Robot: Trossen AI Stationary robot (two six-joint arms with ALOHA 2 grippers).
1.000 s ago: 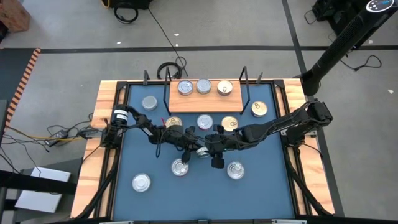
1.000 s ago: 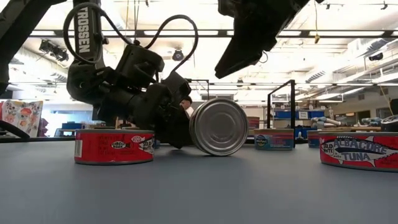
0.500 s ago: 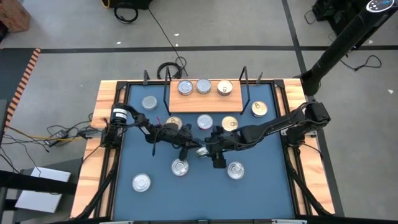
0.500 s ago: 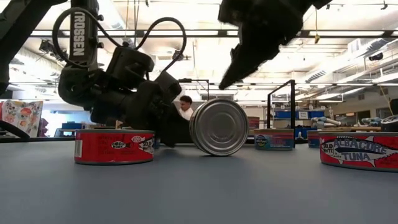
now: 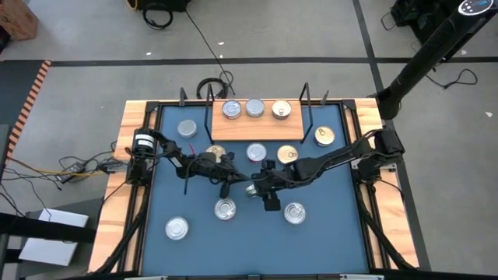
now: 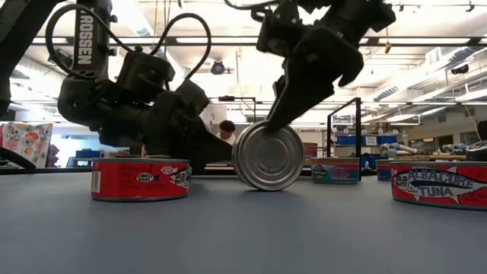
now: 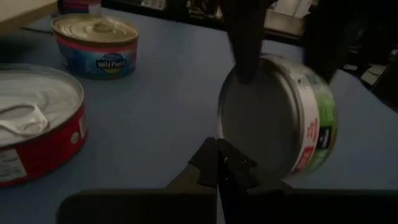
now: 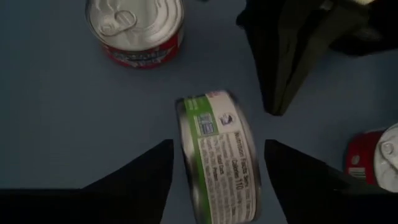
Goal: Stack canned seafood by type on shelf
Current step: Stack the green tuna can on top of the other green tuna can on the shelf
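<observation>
A green-labelled tin of the canned seafood stands on its rim on the blue mat at mid-table. My right gripper hangs open over it, pointing steeply down, one finger on each side of its flat faces and apart from them. My left gripper is shut and lies low and nearly level beside the tin's silver face, on its left. The shelf, a wooden board at the far edge, bears three tins lying flat. My left gripper's shut fingertips come level from the table's left and end at the lower edge of the tin's flat silver face. Whether they touch it I cannot tell. The tin stands on its rim, slightly tilted.
Several more tins lie flat on the mat: a red one near my left gripper, an albacore tin at the right, three in a row before the shelf, two at the near side. The wooden table rim frames the mat.
My right gripper has come down over the tin on its rim, so that its fingers now reach the tin's top. My left gripper has drawn back a little toward the table's left edge. The tin has stayed standing on its rim.
</observation>
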